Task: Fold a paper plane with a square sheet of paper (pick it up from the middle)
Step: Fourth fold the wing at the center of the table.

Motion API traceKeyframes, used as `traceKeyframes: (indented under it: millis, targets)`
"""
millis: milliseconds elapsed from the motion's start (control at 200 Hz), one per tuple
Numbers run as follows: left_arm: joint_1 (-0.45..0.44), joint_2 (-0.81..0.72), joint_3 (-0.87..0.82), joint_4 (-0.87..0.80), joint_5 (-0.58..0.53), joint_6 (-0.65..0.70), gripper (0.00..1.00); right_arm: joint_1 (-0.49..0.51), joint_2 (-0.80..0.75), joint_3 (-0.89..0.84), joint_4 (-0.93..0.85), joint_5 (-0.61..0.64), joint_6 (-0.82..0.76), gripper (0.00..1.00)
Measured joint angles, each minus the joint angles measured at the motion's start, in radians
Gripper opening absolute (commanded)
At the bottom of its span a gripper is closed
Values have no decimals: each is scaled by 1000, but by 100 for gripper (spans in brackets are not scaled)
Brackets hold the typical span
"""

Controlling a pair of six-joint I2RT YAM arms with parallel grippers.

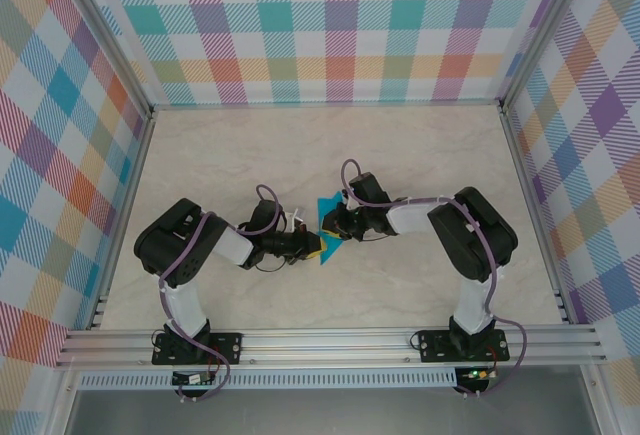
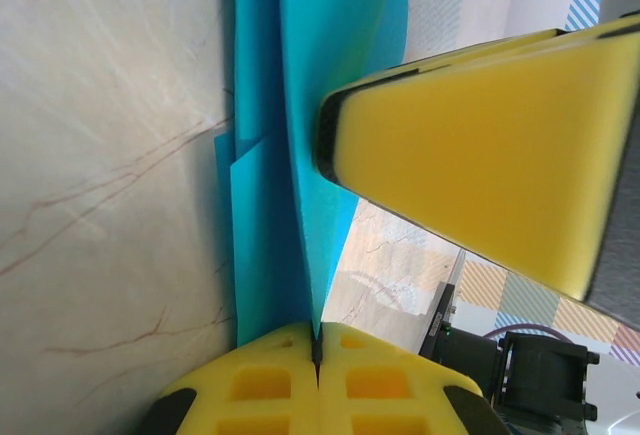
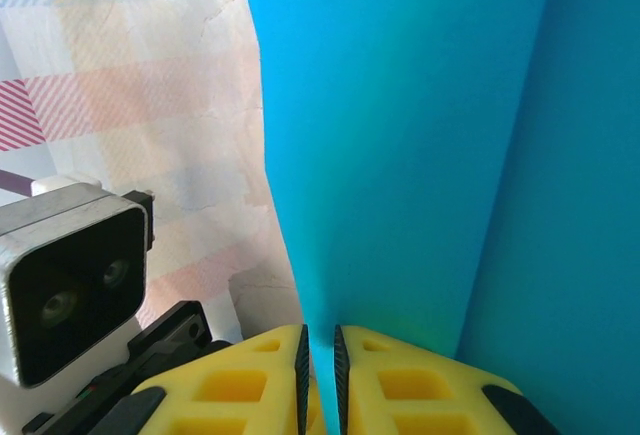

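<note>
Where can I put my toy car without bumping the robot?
Bare table runs along the checked back wall, and along the middle of the front rail. Crowded middle: left gripper pinches the folded teal paper, right gripper is slightly open at it.

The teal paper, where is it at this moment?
In the top view the teal paper is near the centre of the table, pinched by the left gripper, with the right gripper slightly open at it from the opposite side.

Black joints and white links on left arm (image 1: 180, 245) and right arm (image 1: 470, 230), purple cables (image 1: 490, 285) looped alongside. Black bases (image 1: 197, 345) bolted on the rail (image 1: 330, 343). Yellow pads (image 2: 280, 355) with square pockets, black-edged.
</note>
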Motion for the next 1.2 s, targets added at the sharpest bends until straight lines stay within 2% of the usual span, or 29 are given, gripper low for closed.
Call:
traceKeyframes:
  millis: [325,605,875,1060,1200]
  targets:
    - [1,-50,6,-82,-18,51,26,0,11,0,-5,19,0,16]
    - [-20,-91,71,-261,-51,132,34,0,12,0,-5,18,0,16]
    - [-75,-146,150,-528,-197,258,34,0,12,0,-5,18,0,16]
    - [-106,-146,198,-629,-253,317,34,0,12,1,-6,18,0,16]
    - [-128,-146,228,-693,-304,345,25,0,12,2,-8,18,0,17]
